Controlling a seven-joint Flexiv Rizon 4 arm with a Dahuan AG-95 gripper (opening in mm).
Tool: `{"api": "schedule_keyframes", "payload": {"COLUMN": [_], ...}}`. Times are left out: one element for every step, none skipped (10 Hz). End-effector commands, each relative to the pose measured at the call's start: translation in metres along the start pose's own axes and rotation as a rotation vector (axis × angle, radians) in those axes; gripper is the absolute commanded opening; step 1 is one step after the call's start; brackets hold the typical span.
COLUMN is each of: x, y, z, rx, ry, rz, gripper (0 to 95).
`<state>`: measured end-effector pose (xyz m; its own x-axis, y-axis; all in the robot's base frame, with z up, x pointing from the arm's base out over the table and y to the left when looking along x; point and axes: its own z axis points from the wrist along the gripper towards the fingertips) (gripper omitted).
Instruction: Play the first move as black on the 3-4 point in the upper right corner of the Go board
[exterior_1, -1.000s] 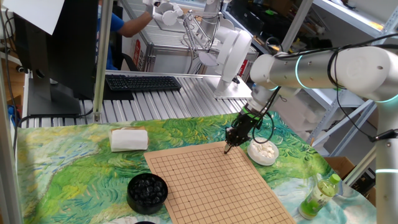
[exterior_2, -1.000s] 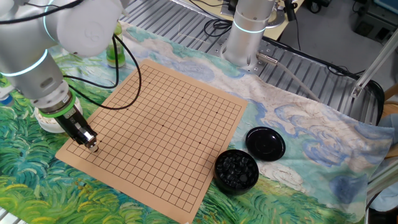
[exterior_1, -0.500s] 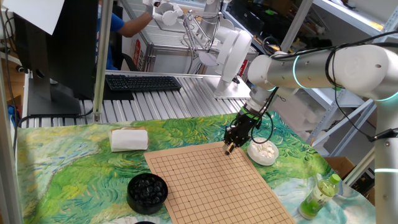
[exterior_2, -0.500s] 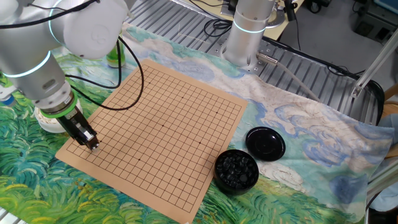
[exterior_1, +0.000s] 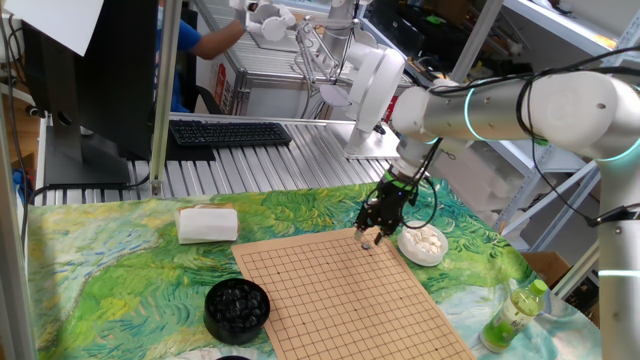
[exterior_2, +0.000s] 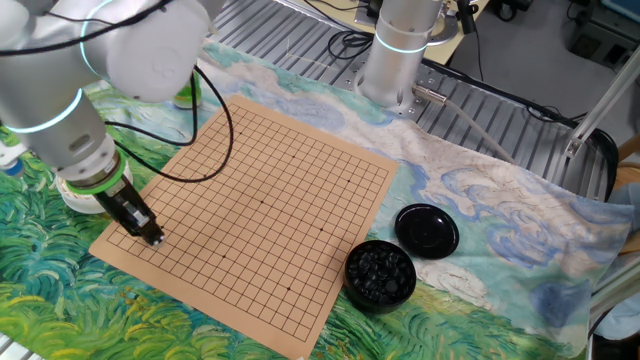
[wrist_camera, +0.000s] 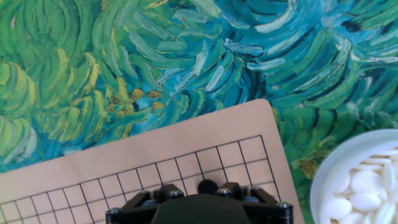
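The black stone (wrist_camera: 207, 186) lies on the tan Go board (wrist_camera: 93, 174), on a crossing three lines from one edge and four from the adjoining edge, near the board's corner. My gripper (wrist_camera: 205, 199) is right over it, with the stone showing just past its dark body, jaws standing apart on either side. In one fixed view the gripper (exterior_1: 368, 237) hangs just above the board's far right corner (exterior_1: 330, 290). In the other fixed view the gripper (exterior_2: 154, 237) is at the board's near left corner (exterior_2: 260, 200). The stone itself is too small to make out in the fixed views.
A white bowl of white stones (exterior_1: 422, 243) stands just off that corner and also shows in the hand view (wrist_camera: 360, 186). A black bowl of black stones (exterior_2: 380, 272) and its lid (exterior_2: 427, 229) sit beside the opposite edge. A green bottle (exterior_1: 515, 313) and a white box (exterior_1: 208, 223) stand on the painted cloth.
The gripper has opened its jaws over the board corner. The board and bowls have not moved.
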<state>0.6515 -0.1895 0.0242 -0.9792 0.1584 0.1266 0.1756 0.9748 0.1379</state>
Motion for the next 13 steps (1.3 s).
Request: {"api": "schedule_keyframes", "payload": {"x": [0.015,0.018,0.020,0.023,0.026,0.030,0.033,0.034,0.035,0.036,0.038,0.040,0.043], "y": [-0.009,-0.012,-0.012,-0.011,-0.009,-0.007,-0.007,-0.006,-0.006,-0.007,-0.009,-0.012,-0.014], "z": [-0.014,-0.017,-0.018,-0.017,-0.014,-0.011,-0.010,-0.009,-0.009,-0.010,-0.012,-0.015,-0.018], "rx": [0.014,0.035,0.052,0.081,0.118,0.136,0.157,0.165,0.166,0.167,0.174,0.174,0.179], "ry": [-0.010,-0.015,-0.025,-0.040,-0.060,-0.071,-0.080,-0.084,-0.082,-0.082,-0.085,-0.086,-0.087], "rz": [-0.061,-0.075,-0.075,-0.088,-0.099,-0.099,-0.105,-0.106,-0.105,-0.104,-0.111,-0.116,-0.125], "gripper": [0.0,0.0,0.0,0.0,0.0,0.0,0.0,0.0,0.0,0.0,0.0,0.0,0.0]}}
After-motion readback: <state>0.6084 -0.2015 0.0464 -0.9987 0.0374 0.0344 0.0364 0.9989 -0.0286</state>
